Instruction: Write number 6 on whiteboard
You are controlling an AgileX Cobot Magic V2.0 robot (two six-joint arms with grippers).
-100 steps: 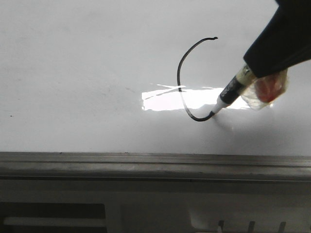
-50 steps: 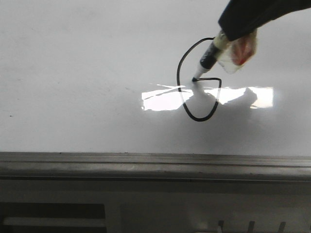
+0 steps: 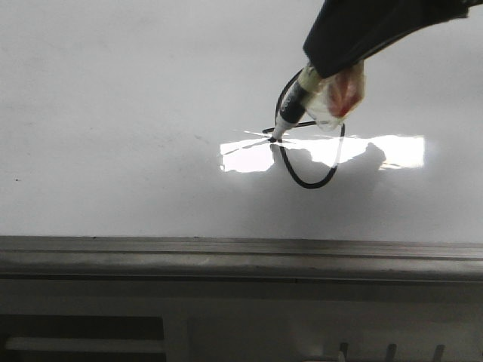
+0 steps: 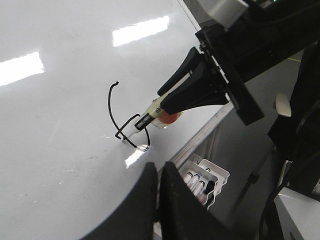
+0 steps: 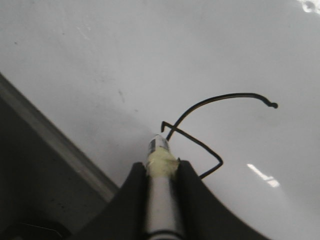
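Observation:
The whiteboard (image 3: 113,113) is glossy white with a glare patch. On it is the number 6 (image 3: 306,184), a thin black curved stem with a closed lower loop. It also shows in the left wrist view (image 4: 110,100) and the right wrist view (image 5: 215,99). My right gripper (image 3: 330,75) is shut on a marker (image 3: 293,102) wrapped in tape. The marker's tip touches the board where the loop's top line meets the stem. The right wrist view shows the gripper (image 5: 161,167) clamped on the marker (image 5: 160,150). My left gripper (image 4: 159,172) is shut and empty, hovering over the board's near edge.
A grey metal rail (image 3: 241,253) runs along the board's near edge, also seen in the right wrist view (image 5: 50,145). A white tray (image 4: 216,176) with several markers hangs beside the rail. The right arm's black body (image 4: 240,55) reaches over the board.
The marker tip swept up from the loop's bottom right, then left across the loop's top to the stem. The lower loop of the 6 is now closed.

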